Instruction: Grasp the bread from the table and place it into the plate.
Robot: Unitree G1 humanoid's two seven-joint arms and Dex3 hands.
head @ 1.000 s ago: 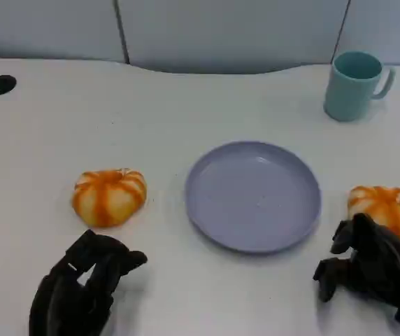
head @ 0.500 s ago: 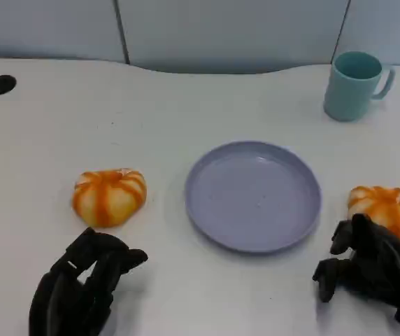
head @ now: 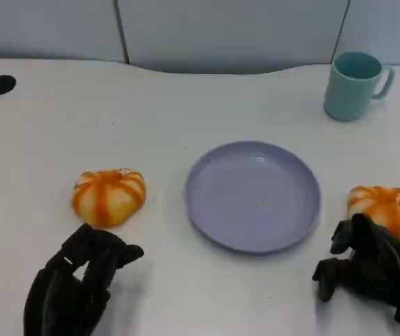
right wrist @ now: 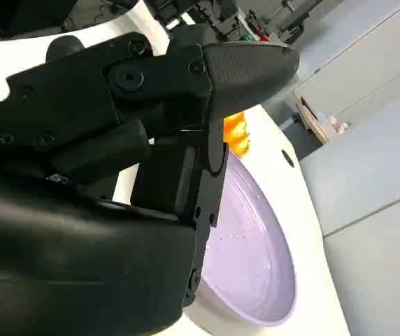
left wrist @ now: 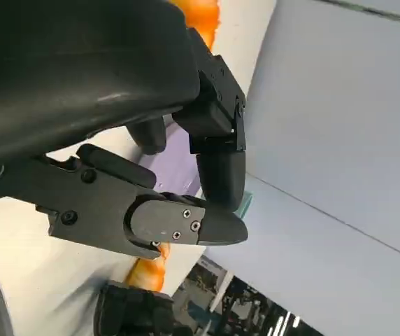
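Two striped orange breads are lying on the white counter [head: 186,301], one on each side of the lilac plate [head: 253,195], and neither is yet in a hand. The left bread [head: 109,197] is sitting well left of the plate, just ahead of the left hand [head: 77,287]; the right bread [head: 388,210] is sitting just right of the plate, with the right hand [head: 368,269] close in front of it and partly covering its near edge. Over the last second the left hand is rising slightly, its fingers [head: 119,255] staying apart and grasping nothing, so that side is not yet at a grasp. The right hand is barely shifting over the same second; its fingers [head: 343,238] are curled inward on nothing, and whether they are touching the right bread cannot be told from the head view. The right wrist view is showing the plate's hollow lying bare beyond the fingers. A teal mug [head: 354,85] is standing at the far right of the counter, well clear of the work. My judgement is that the task is only at the approach stage, and the left bread looks the likelier first pick, needing the fingers to spread before closing over it.
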